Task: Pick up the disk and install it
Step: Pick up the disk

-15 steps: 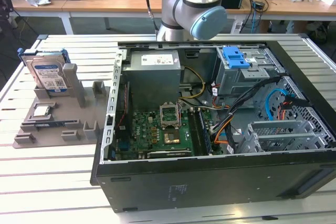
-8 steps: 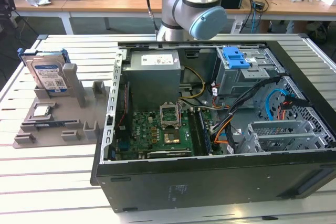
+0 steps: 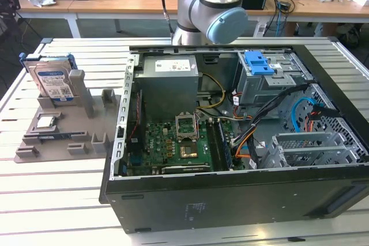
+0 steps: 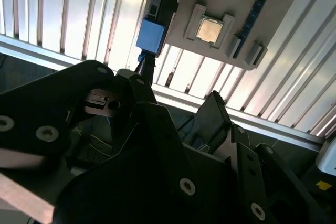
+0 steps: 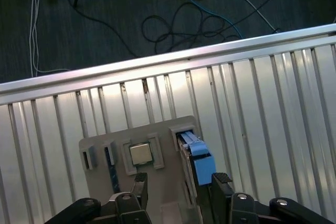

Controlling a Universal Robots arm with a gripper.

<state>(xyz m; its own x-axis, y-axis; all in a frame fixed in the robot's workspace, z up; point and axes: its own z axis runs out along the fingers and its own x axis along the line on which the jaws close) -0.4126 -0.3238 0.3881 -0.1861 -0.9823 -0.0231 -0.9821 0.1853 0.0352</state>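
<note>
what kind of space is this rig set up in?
Probably a robotics lab or workshop. An opened desktop computer case lies on a slatted metal table, a grey fixture tray beside it holds the disk, and desks strewn with cables and gear stand behind.

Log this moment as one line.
gripper: jaws open, empty, over gray fixture | disk: standing in fixture, ungrasped | install: not done
</note>
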